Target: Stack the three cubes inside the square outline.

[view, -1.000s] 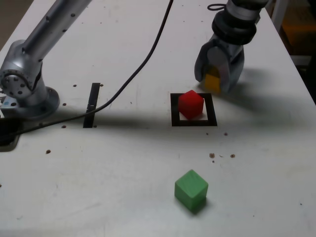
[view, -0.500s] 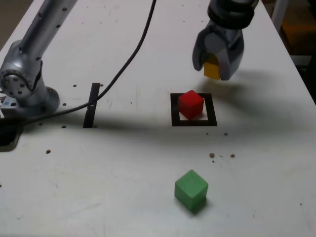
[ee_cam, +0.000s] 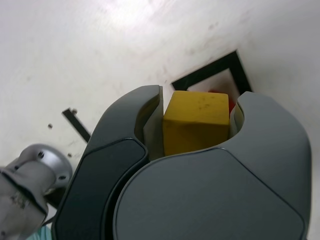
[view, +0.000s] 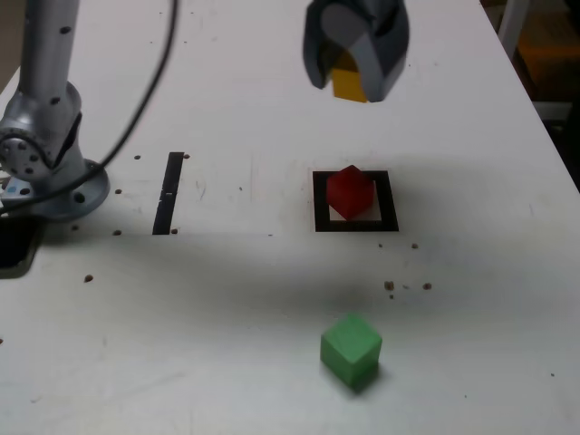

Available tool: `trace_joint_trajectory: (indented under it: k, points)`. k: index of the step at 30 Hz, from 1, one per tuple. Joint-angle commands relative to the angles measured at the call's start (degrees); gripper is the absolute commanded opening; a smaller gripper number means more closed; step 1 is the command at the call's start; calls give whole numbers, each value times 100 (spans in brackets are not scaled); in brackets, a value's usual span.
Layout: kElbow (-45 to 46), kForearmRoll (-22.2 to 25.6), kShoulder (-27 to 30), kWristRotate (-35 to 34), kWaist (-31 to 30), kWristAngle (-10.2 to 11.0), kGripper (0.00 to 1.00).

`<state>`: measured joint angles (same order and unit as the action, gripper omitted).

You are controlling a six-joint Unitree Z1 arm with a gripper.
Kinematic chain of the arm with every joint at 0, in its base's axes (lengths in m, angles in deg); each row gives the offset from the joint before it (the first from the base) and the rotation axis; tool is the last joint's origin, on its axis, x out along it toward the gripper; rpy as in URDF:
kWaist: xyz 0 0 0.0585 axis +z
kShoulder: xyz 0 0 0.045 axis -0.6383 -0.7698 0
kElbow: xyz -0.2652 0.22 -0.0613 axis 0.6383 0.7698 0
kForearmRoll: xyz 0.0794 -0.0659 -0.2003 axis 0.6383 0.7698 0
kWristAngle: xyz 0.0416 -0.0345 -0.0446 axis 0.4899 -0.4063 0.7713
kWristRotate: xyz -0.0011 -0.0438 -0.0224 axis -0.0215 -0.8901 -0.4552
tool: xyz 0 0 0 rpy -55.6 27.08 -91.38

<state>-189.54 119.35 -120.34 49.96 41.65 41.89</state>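
I have the yellow cube (view: 349, 83) clamped in the tool (view: 354, 62), lifted clear of the worktop (view: 227, 299), up-frame of the square outline (view: 355, 224) in the exterior view. It looks light, rigid and matte, so gripping two opposite flat faces should hold. A cube has no long axis. The red cube (view: 350, 192) sits inside the outline, turned corner-on; the green cube (view: 351, 347) waits well apart, nearer the camera.
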Motion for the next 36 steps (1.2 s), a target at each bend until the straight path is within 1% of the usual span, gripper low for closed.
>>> trace_joint_trajectory:
  k: [1,7,13,18,24,27,31,36]
  points:
    - [151,-6,201,-143,-162,32,16]
    - [613,-101,486,-456,-614,99,16]
    - [1000,-378,544,-384,-919,100,17]
    - [1321,-693,525,-190,-1017,-22,17]
    - [1655,-1103,410,-161,-1025,-303,17]
    - [1647,-1208,303,-160,-1027,-384,17]
    - [1531,-1287,124,-157,-1032,-426,17]
    - [1291,-1254,-79,-152,-1019,-432,16]
